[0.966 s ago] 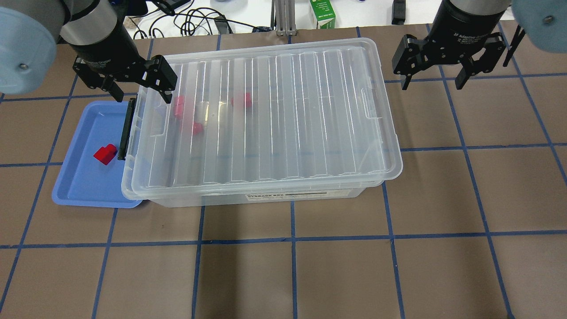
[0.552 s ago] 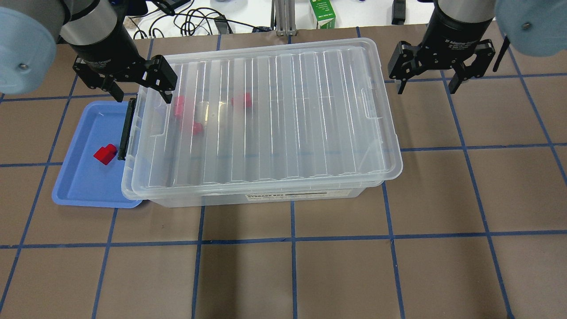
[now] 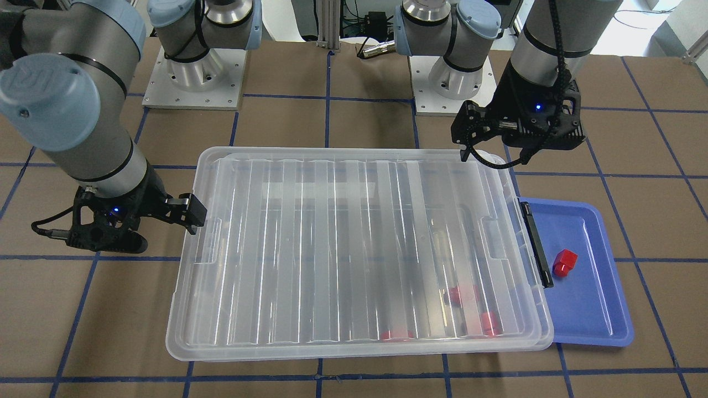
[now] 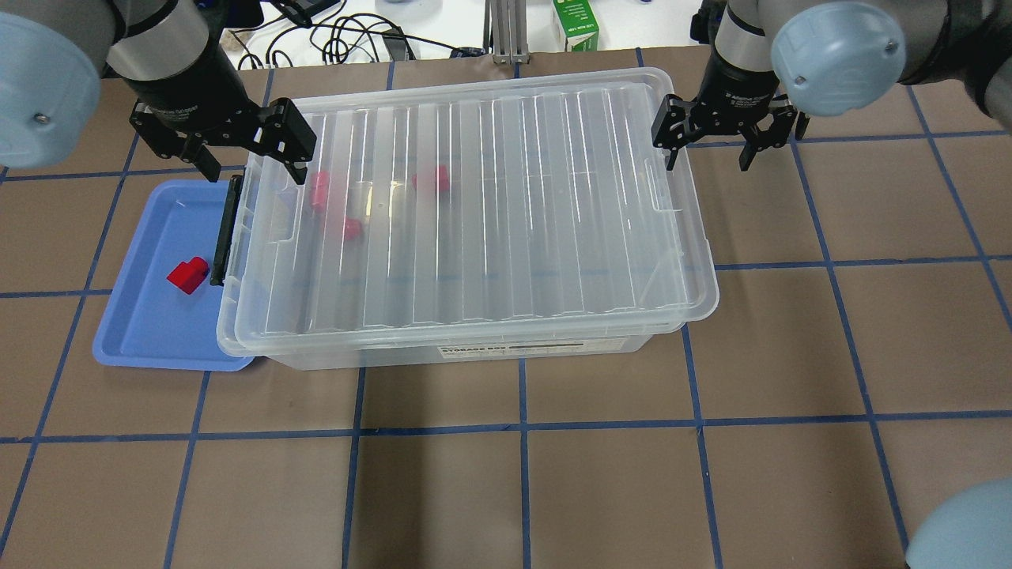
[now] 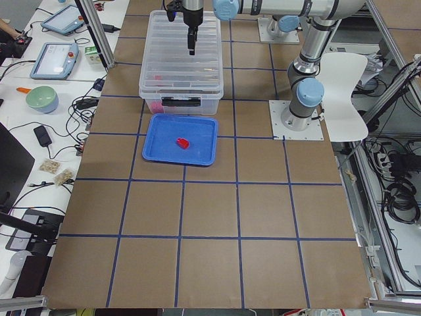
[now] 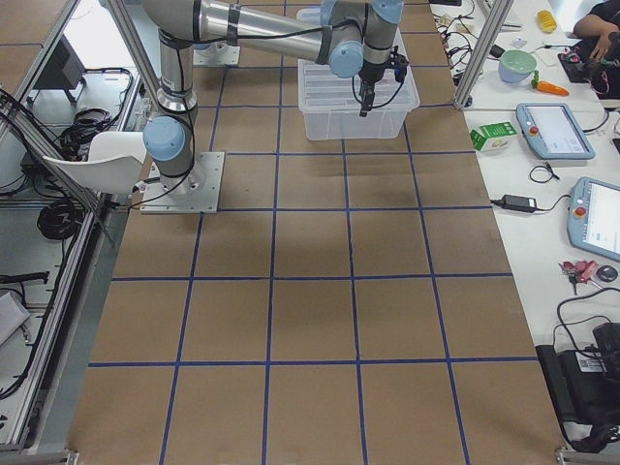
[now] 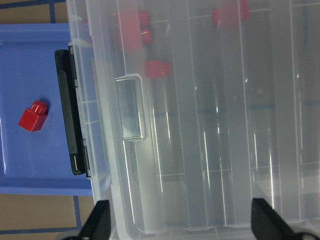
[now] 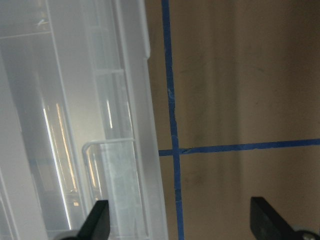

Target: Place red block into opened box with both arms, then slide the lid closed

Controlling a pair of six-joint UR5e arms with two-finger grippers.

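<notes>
The clear box (image 4: 474,353) lies across the table's far half, its black bar (image 4: 224,229) on the left short end. The ridged lid (image 4: 490,205) rests on top and covers it almost end to end. Three red blocks (image 4: 319,190) show blurred through the lid near the left end. Another red block (image 4: 187,275) lies in the blue tray (image 4: 150,332), also seen in the left wrist view (image 7: 33,116). My left gripper (image 4: 254,175) hangs open, straddling the lid's left far corner. My right gripper (image 4: 708,164) is open over the lid's right rim, holding nothing.
The blue tray sits tucked against and partly under the box's left end. A green carton (image 4: 575,24) and cables (image 4: 340,35) lie past the table's far edge. Brown table with blue grid lines stretches in front of the box.
My right gripper has moved left and farther from the camera, from open table beside the box to the lid's right end. The left gripper, lid and blocks have not moved.
</notes>
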